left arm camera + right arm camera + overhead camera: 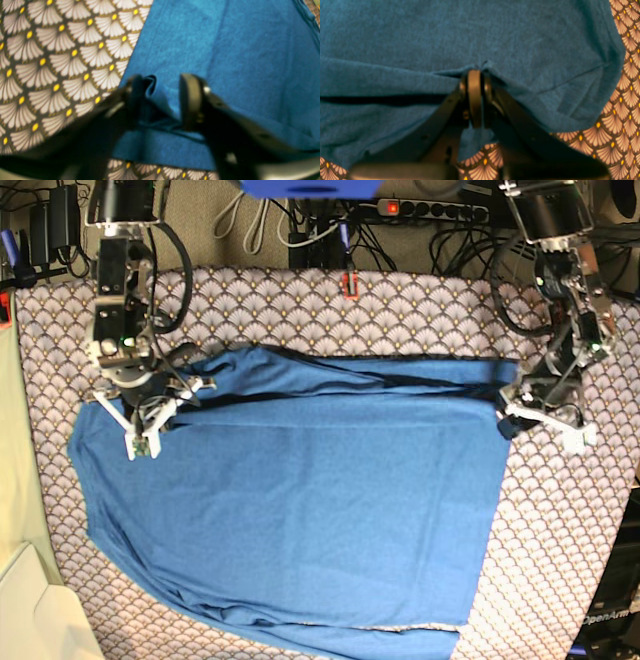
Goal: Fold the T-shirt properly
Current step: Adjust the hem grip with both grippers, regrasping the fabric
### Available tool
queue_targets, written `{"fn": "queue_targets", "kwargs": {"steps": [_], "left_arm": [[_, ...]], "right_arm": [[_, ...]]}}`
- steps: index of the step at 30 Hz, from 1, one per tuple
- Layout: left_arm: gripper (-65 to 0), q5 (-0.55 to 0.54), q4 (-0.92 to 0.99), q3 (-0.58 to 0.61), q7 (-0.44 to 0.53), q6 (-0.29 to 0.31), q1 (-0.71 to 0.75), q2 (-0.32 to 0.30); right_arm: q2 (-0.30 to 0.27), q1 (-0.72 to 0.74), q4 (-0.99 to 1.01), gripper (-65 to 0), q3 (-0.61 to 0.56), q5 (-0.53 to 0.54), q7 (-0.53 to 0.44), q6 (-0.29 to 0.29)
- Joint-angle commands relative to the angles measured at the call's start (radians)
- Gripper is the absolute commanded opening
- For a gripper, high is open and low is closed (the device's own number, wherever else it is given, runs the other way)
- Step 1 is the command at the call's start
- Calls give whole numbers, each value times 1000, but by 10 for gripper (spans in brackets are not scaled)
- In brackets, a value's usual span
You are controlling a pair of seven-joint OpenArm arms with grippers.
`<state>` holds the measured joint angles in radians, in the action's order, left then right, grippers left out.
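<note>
Along the far folded edge of the T-shirt (300, 510), your right gripper (475, 72) has its jaws pinching cloth to anchor the fold, while your left gripper (160, 100) has its jaws spread, letting its corner settle on the desk (560, 580).

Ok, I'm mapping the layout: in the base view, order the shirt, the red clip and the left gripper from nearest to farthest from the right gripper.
1. Shirt, pinched in the right gripper, view's left.
2. Red clip, at the back, near the middle.
3. Left gripper, at the shirt's opposite end, view's right.
</note>
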<state>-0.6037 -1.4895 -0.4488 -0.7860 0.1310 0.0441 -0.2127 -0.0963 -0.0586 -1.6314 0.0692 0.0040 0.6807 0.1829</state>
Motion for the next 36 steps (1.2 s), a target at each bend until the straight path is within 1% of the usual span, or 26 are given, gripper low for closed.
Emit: {"fn": "queue_targets", "kwargs": {"steps": [1,4,6,16,18,19,21,24,26,28,30,36], "left_arm": [[-324,-17,-18,-5,17,3,-16,-12],[-273,-14,-18,-5,18,2,-17,-12],[-257,-14,-18,-5,20,0,-22,-14],[-254,-12,-16,-6,10,0,-19,-18],[-254,-12,-16,-28,10,0,1,-18],[-254,-17,-16,-41,10,0,13,-18],[-252,-18,-16,-60,10,2,40,-18],[-252,-12,-16,-63,10,5,76,-18],[-251,-12,-16,-77,10,6,96,-18],[-251,-12,-16,-84,10,8,101,-18],[-251,-12,-16,-86,10,8,101,-18],[-251,-17,-16,-81,10,8,101,-9]], "right_arm": [[-4,12,-20,-636,2,-3,-22,-4],[-4,12,-20,-637,2,-3,-22,-4],[-4,12,-20,-637,2,-3,-22,-4],[-3,12,-23,-635,4,-2,-11,-4],[-3,10,-23,-632,4,-2,-11,-4],[-3,10,-23,-620,5,-2,-11,-4],[-3,10,-23,-570,5,-2,-2,-4],[-3,10,-23,-465,5,1,23,-4],[-3,9,-25,-388,5,1,18,-4],[-3,9,-25,-341,5,1,17,-4],[-3,9,-25,-323,5,1,17,-4],[10,9,-25,-321,5,1,20,-4]]}}
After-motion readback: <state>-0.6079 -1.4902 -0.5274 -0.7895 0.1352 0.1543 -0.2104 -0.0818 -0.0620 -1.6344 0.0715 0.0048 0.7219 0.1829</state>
